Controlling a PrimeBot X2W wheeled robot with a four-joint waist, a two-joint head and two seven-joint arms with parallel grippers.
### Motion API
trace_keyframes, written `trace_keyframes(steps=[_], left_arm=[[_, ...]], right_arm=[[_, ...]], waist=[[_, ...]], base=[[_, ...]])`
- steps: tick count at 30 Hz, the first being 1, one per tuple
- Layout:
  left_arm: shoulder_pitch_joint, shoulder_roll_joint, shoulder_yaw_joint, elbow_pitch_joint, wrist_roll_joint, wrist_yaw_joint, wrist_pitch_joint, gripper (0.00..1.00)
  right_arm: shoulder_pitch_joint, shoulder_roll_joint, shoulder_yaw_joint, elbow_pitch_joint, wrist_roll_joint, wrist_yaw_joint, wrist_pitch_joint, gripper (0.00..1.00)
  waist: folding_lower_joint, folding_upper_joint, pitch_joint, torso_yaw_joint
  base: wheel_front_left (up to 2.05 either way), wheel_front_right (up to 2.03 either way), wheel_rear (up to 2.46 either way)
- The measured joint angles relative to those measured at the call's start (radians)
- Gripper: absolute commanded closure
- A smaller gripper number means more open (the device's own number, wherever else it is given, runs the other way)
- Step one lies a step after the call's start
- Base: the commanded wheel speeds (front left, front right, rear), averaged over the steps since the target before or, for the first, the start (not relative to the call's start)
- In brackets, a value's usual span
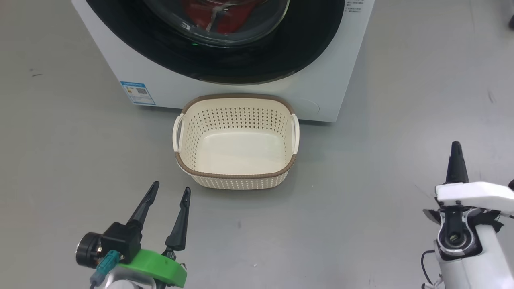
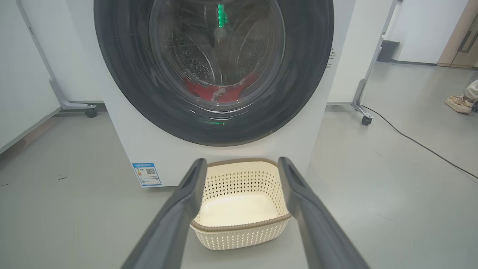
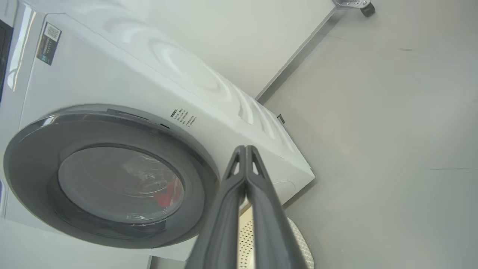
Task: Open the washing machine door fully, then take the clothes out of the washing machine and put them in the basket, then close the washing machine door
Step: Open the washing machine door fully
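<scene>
From the head camera we see the white washing machine [image 1: 120, 60] at the top. Its round black door [image 1: 313, 52] is shut against the front, and red clothes [image 1: 233, 18] show behind the glass. A blue label [image 1: 137, 92] sits low on the machine's front. The cream basket [image 1: 237, 175] stands on the grey floor [image 1: 60, 160] just in front of the machine. The left gripper [image 1: 171, 186] hangs at the lower left, near the basket, its fingers spread apart and gripping nothing. The right gripper [image 1: 455, 146] is at the lower right, well apart from the basket. We see it edge-on here, with its fingers pressed together.

From the left wrist we look between the two spread fingers at the basket and the shut door beyond it. The clothes lie low in the drum. A dark cable [image 2: 410, 140] crosses the floor at the right, and a person's shoe [image 2: 458, 104] shows at the edge.

From the right wrist, in a tilted view, the fingers meet at their tips, closed on nothing. The door lies to their left, and a bit of the basket shows at the bottom edge.
</scene>
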Motion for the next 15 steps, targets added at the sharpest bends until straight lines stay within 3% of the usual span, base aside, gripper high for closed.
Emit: trace_keyframes(steps=[3, 11, 15], left_arm=[[-0.015, 0.000, -0.027, -0.001, 0.000, 0.000, 0.000, 0.00], [-0.038, -0.002, -0.081, -0.007, -0.020, 0.000, 0.000, 0.00], [-0.042, -0.002, -0.095, -0.009, -0.037, 0.000, 0.000, 0.00]], right_arm=[[-0.035, 0.000, -0.040, -0.001, 0.108, 0.000, 0.031, 1.00], [-0.158, -0.005, -0.136, -0.036, 0.208, -0.001, 0.117, 1.00], [-0.219, -0.030, -0.137, -0.043, 0.233, -0.037, 0.184, 1.00]], waist=[[0.0000, 0.0000, 0.021, 0.019], [0.0000, 0.0000, 0.080, 0.071], [0.0000, 0.0000, 0.115, 0.093]], base=[[0.00, 0.00, 0.00], [0.00, 0.00, 0.00], [0.00, 0.00, 0.00]])
